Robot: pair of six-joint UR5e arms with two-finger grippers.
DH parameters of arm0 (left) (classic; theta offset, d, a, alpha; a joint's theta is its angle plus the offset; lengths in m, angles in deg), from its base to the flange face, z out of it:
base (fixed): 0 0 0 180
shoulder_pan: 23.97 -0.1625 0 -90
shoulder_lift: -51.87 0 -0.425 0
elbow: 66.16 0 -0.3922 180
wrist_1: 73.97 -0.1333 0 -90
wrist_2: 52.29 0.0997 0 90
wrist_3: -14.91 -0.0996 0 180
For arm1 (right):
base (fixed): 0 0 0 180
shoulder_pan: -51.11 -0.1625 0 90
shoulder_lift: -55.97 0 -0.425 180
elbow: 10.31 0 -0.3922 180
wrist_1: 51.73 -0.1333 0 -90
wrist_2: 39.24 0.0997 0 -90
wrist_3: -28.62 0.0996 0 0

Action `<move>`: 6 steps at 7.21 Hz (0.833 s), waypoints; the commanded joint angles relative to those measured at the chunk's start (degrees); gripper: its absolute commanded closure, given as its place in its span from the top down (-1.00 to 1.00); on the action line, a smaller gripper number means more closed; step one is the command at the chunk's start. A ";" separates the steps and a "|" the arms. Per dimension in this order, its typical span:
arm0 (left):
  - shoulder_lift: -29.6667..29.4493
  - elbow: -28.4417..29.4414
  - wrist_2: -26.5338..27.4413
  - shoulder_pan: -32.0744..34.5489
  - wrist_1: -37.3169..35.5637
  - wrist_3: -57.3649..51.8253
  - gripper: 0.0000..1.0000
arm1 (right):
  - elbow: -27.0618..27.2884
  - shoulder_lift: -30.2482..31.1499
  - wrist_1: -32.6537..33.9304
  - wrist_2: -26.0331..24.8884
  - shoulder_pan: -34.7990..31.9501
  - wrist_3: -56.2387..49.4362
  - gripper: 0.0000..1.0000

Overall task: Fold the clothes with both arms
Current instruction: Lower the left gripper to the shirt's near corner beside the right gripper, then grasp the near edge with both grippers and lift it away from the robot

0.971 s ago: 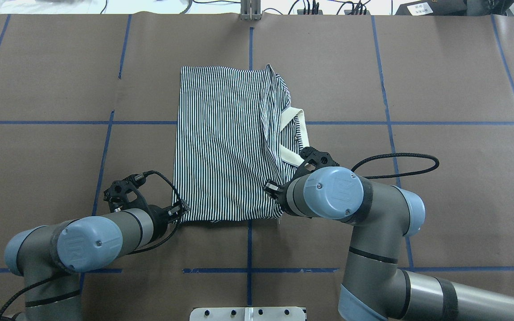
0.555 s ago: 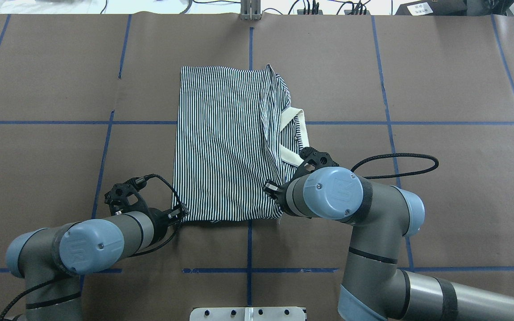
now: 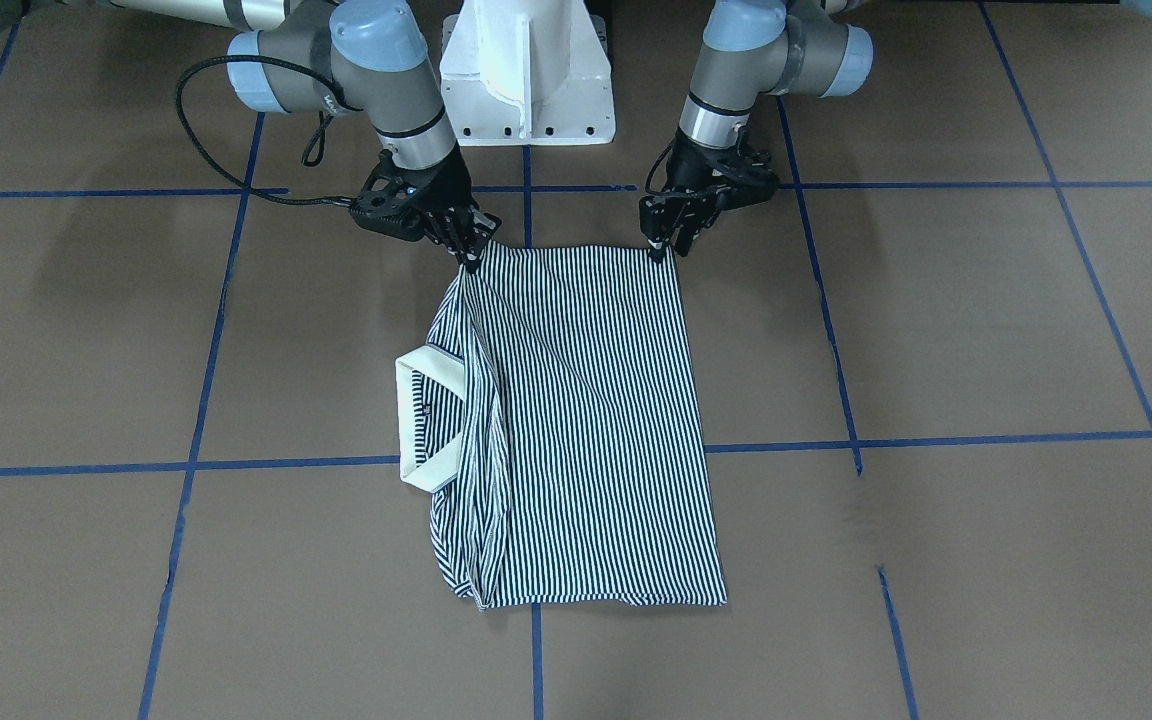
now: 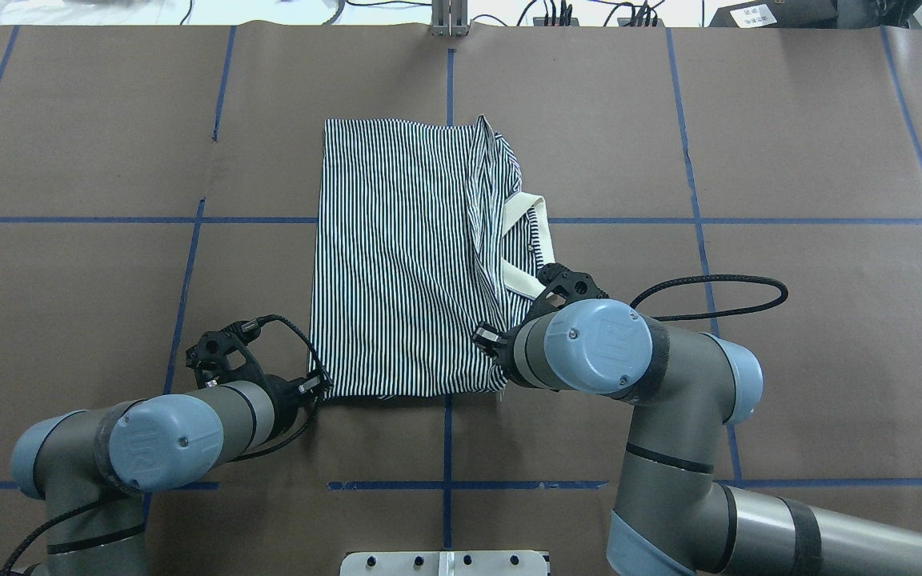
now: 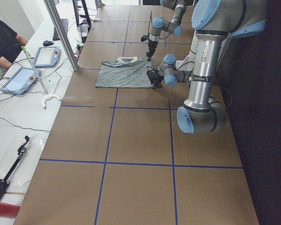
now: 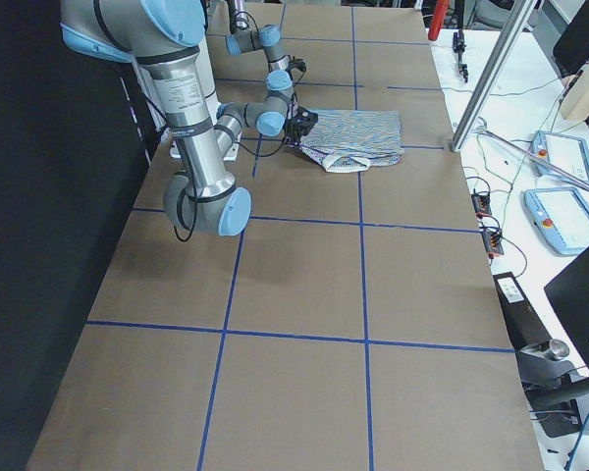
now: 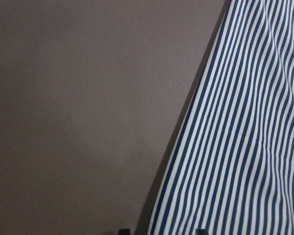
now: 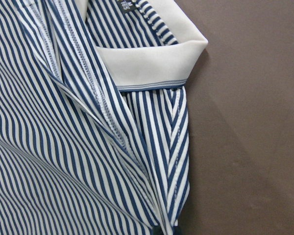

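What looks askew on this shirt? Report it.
The shirt is folded unevenly: its cream collar juts past the folded edge on the robot's right side, with bunched creases beside it. The opposite edge lies straight.

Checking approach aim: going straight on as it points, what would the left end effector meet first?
Probably the polo shirt, at its near corner: the left end effector has fingertips astride the edge in the wrist view, table beneath. Gap unclear.

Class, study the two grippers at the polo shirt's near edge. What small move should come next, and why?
Probably close the left gripper on its corner of the polo shirt: its fingertips straddle the edge, apart, while the right gripper seems to pinch the other corner.
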 commanded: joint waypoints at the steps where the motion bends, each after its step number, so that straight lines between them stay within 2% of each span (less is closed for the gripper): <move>1: -0.58 0.64 0.00 -0.15 0.00 0.49 -0.67 | 0.05 0.03 0.00 -0.09 -0.01 0.00 -1.00; 2: -0.41 0.64 0.00 -0.15 0.00 0.41 -1.00 | 0.05 0.03 -0.09 -0.09 -0.01 0.00 -1.00; 4: -0.84 -2.76 -0.17 -0.06 -0.78 0.40 -1.00 | 0.83 0.29 -0.09 -0.18 -0.10 0.00 -1.00; 5: -0.67 -8.09 -0.35 0.11 -2.79 0.58 -1.00 | 4.67 2.99 -0.09 -0.27 -0.19 0.17 -1.00; 6: -0.41 -15.37 -0.52 -0.06 -8.21 2.41 -1.00 | 13.41 9.45 0.09 -0.44 0.94 1.66 -1.00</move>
